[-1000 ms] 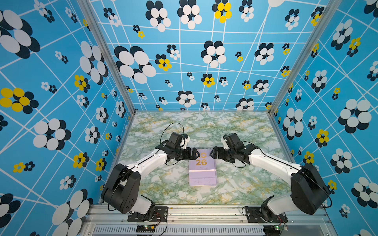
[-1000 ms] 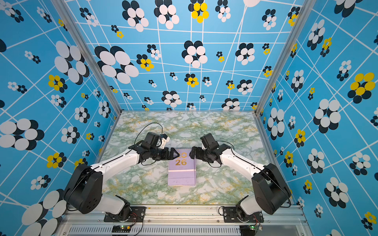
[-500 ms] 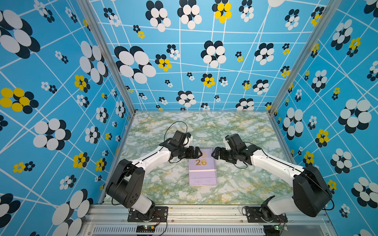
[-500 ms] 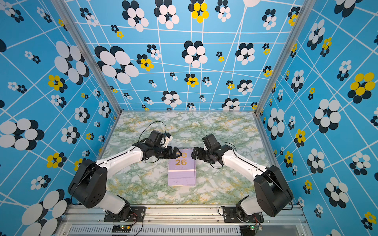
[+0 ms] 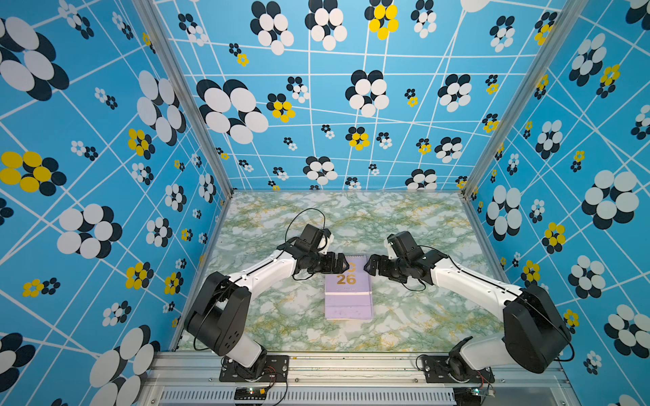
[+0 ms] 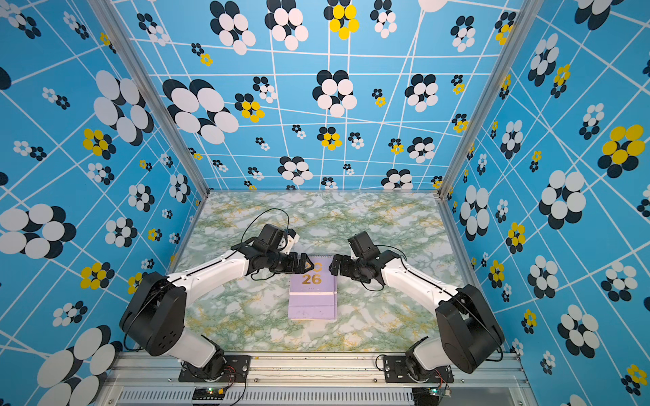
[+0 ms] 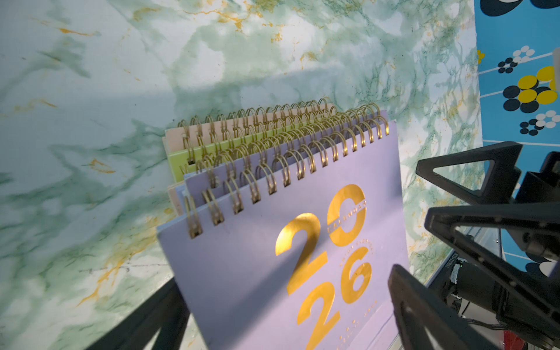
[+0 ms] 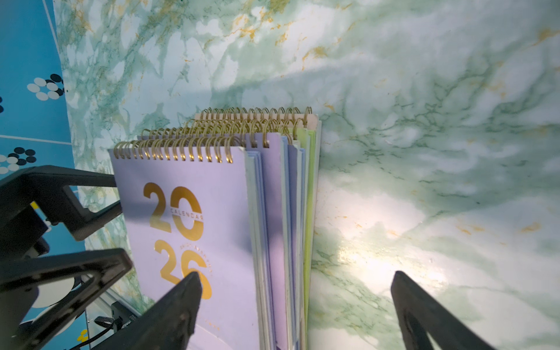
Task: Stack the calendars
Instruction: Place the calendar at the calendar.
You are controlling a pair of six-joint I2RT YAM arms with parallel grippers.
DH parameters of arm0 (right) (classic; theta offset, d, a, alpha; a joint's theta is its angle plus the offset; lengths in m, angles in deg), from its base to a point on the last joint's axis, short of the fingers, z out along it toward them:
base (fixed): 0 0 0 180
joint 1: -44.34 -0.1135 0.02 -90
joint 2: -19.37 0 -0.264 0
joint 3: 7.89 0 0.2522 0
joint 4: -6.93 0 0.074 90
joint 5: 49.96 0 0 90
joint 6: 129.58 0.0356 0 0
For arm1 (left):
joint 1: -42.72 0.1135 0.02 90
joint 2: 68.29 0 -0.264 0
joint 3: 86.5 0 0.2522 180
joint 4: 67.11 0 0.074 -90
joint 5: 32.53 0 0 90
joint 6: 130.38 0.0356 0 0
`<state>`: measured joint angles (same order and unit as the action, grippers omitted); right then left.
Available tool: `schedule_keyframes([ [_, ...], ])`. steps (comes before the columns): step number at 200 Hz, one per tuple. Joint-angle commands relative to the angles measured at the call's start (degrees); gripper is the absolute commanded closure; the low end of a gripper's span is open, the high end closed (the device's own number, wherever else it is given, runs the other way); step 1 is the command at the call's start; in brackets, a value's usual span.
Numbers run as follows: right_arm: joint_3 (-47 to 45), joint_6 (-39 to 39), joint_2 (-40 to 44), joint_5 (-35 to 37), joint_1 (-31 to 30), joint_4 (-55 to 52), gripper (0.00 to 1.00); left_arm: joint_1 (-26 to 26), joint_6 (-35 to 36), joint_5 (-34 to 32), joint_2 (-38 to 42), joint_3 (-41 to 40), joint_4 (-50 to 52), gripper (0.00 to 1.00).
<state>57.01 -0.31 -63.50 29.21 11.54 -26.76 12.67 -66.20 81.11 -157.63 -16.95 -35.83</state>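
Observation:
The calendars (image 5: 348,295) lie in one stack mid-table, a lilac cover with gold "2026" on top, seen in both top views (image 6: 312,298). In the left wrist view a yellow-green calendar (image 7: 181,157) and a peach one (image 7: 194,133) show under the lilac ones (image 7: 272,257), spirals roughly lined up. My left gripper (image 5: 343,264) is open over the stack's far left corner, the top cover between its fingers (image 7: 286,303). My right gripper (image 5: 369,266) is open at the far right edge (image 8: 295,288), one finger over the cover, one over bare table.
The green marble table (image 5: 281,225) is walled by blue flowered panels on three sides, with metal posts (image 5: 225,189) at the far corners. An aluminium rail (image 5: 351,362) carrying both arm bases runs along the near edge. Each gripper shows in the other's wrist view (image 7: 472,188).
My left gripper has shifted slightly right, still over the stack's far left corner. The right gripper has barely shifted. Both stay open.

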Motion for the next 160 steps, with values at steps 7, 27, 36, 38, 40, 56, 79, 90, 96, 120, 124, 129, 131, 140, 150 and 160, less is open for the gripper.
schedule_keyframes([
  [7, -0.9, 0.1, 0.6, -0.4, 0.4, 0.5, 0.01, -1.0, 0.7, -2.2, -0.7, 2.3, 2.5, 0.01],
  [27, -1.1, 0.1, 0.6, -0.3, 0.4, 0.6, 0.01, -1.5, 1.0, -3.4, -0.9, 3.3, 4.0, 0.01],
  [36, -1.1, 0.1, 0.6, -0.4, 0.4, 0.6, 0.01, -1.9, 1.0, -3.8, -1.0, 3.7, 4.5, 0.00],
  [38, -1.1, 0.1, 0.6, -0.4, 0.4, 0.6, 0.01, -1.9, 1.0, -4.0, -1.0, 3.9, 4.6, 0.01],
  [40, -1.1, 0.1, 0.6, -0.3, 0.4, 0.7, 0.01, -1.8, 1.0, -4.0, -1.0, 3.9, 4.7, 0.01],
  [56, -1.2, 0.0, 0.6, -0.4, 0.4, 0.7, 0.01, -2.1, 1.0, -4.7, -1.1, 4.5, 5.4, 0.01],
  [79, -1.4, 0.2, 0.6, -0.4, 0.4, 0.9, 0.01, -2.5, 1.1, -5.5, -1.4, 5.1, 6.0, 0.00],
  [90, -1.4, 0.2, 0.7, -0.5, 0.4, 0.9, 0.01, -2.6, 1.0, -5.7, -1.5, 5.2, 6.1, 0.01],
  [96, -1.5, 0.2, 0.7, -0.5, 0.4, 0.9, 0.01, -2.6, 0.8, -5.9, -1.6, 5.3, 6.2, 0.00],
  [120, -1.4, 0.1, 0.6, -0.5, 0.4, 0.9, 0.01, -2.7, 0.8, -6.3, -1.9, 5.0, 6.3, 0.01],
  [124, -1.4, 0.1, 0.6, -0.6, 0.4, 0.9, 0.01, -2.7, 0.8, -6.4, -1.8, 5.0, 6.3, 0.00],
  [129, -1.3, 0.0, 0.5, -0.7, 0.4, 0.9, 0.01, -2.7, 0.7, -6.6, -1.7, 5.0, 6.4, 0.01],
  [131, -1.3, 0.0, 0.4, -0.7, 0.4, 0.9, 0.01, -2.6, 0.8, -6.7, -1.7, 4.9, 6.5, 0.00],
  [140, -1.2, -0.1, 0.2, -0.9, 0.4, 0.9, 0.01, -2.7, 0.8, -7.0, -1.5, 4.9, 6.8, 0.01],
  [150, -0.9, -0.1, -0.1, -1.3, 0.4, 1.0, 0.01, -2.7, 0.7, -7.4, -1.0, 4.8, 7.2, 0.00],
  [160, -0.7, -0.1, -0.3, -1.4, 0.3, 1.0, 0.01, -2.7, 0.7, -7.7, -0.1, 4.4, 7.2, 0.00],
])
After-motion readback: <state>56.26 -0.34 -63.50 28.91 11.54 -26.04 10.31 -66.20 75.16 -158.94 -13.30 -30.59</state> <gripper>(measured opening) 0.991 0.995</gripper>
